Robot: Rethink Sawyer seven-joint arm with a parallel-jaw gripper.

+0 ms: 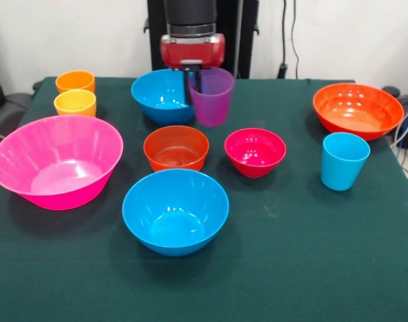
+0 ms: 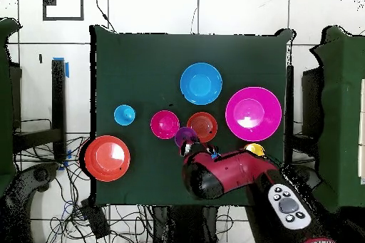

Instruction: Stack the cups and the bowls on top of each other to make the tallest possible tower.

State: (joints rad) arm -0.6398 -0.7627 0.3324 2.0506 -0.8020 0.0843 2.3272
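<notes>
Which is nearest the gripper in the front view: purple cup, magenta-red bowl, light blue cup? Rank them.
From the gripper:
1. purple cup, right at the gripper, at the table's far side.
2. magenta-red bowl, mid-table, nearer the camera.
3. light blue cup, far off toward the picture's right.

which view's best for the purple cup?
Front view: the purple cup shows full side and rim below the hand. Overhead shows only a small purple disc at the arm's tip.
</notes>
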